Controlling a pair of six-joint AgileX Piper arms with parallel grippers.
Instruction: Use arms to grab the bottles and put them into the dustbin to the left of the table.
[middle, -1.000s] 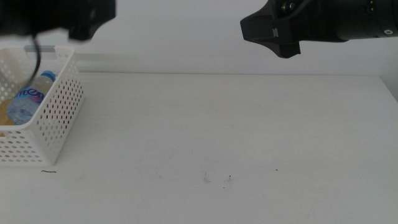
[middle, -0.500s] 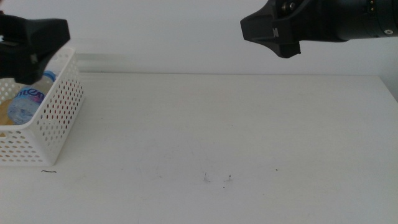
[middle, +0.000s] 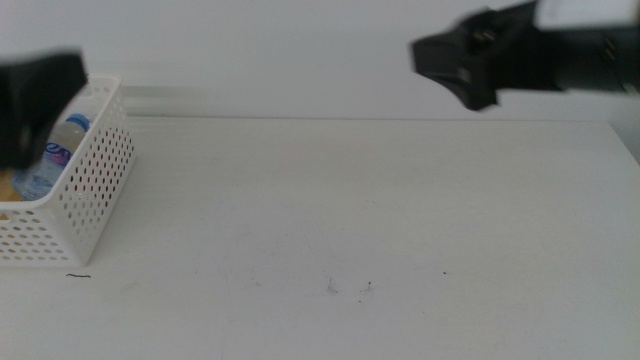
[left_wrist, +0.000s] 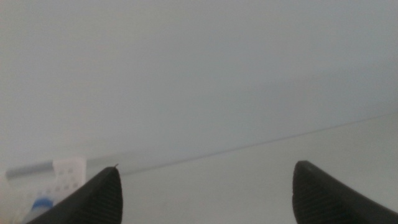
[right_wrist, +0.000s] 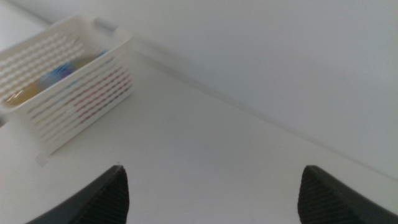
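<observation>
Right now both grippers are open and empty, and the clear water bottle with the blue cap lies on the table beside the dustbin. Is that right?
No. The water bottle lies inside the dustbin, as the middle view shows. The left gripper and right gripper are open and empty.

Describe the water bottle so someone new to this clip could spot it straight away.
Start at the white table and go to its left end, where the white perforated dustbin sits. The water bottle lies tilted inside it. Its blue cap and blue label set it apart from the yellowish item beside it.
</observation>
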